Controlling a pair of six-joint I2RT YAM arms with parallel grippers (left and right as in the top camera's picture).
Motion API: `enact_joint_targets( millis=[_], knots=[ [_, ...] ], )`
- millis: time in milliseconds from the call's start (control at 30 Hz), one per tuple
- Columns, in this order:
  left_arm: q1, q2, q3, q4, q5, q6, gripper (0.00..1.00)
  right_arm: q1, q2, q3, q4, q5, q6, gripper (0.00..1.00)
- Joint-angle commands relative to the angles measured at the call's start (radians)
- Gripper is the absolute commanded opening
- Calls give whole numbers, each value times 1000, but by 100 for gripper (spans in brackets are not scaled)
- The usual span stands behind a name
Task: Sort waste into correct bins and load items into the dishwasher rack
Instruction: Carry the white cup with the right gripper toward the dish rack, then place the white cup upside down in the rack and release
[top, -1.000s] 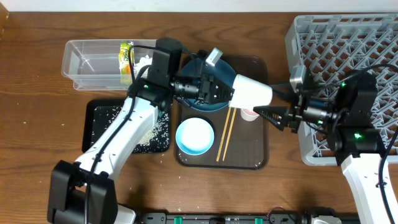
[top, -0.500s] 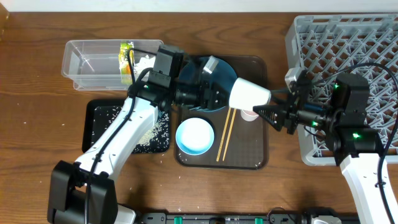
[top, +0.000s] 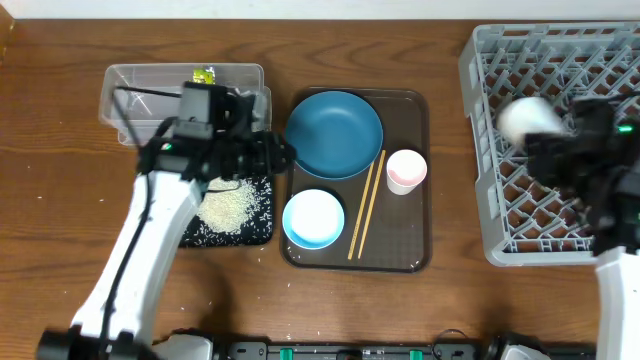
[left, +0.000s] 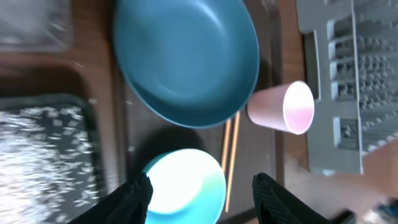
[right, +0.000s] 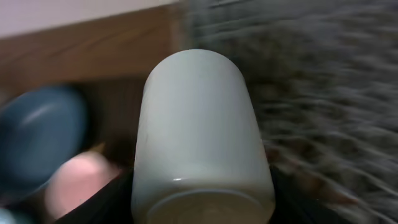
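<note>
Roughly a third through, by my estimate: the waste looks mostly sorted and the dishes are barely begun. Overhead: the rice grains (top: 228, 208) are heaped in the black tray (top: 255, 232) toward the table's left edge, and a few pale specks on the wood beside it may be strays. The wrapper (top: 205, 75) lies in the clear tub (top: 135, 85) near the far-left corner. You cannot see the tissue, because the left arm (top: 150, 230) covers that end of the tub. Not yet loaded, on the brown serving tray (top: 410, 255) mid-table: blue plate (top: 335, 135), pale blue bowl (top: 313, 218), pink cup (top: 406, 170), chopsticks (top: 365, 205). The pale green cup (top: 528, 118) hangs blurred over the left part of the dishwasher rack (top: 560, 50) at the right edge, and you cannot tell whether it touches the grid. Left wrist: the left gripper (left: 202, 186) is spread wide with nothing between its fingers, above the bowl and plate. Right wrist: the right gripper (right: 202, 202) pinches the pale green cup by its sides, with the rack a blur behind. Remaining, as I judge it: seat this cup, load the other four items, and collect any stray grains.
</note>
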Motion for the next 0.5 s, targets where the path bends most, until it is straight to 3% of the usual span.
enact_joint_targets(
  millis=[0, 233, 467],
  knots=[
    [9, -37, 6, -7, -88, 34, 56, -105, 55, 72, -29, 225, 66, 1],
    [9, -43, 5, -10, -91, 37, 56, -296, 237, 203, -100, 304, 129, 1],
    [9, -43, 5, -18, -91, 37, 56, -405, 385, 214, -69, 370, 207, 1]
  ],
)
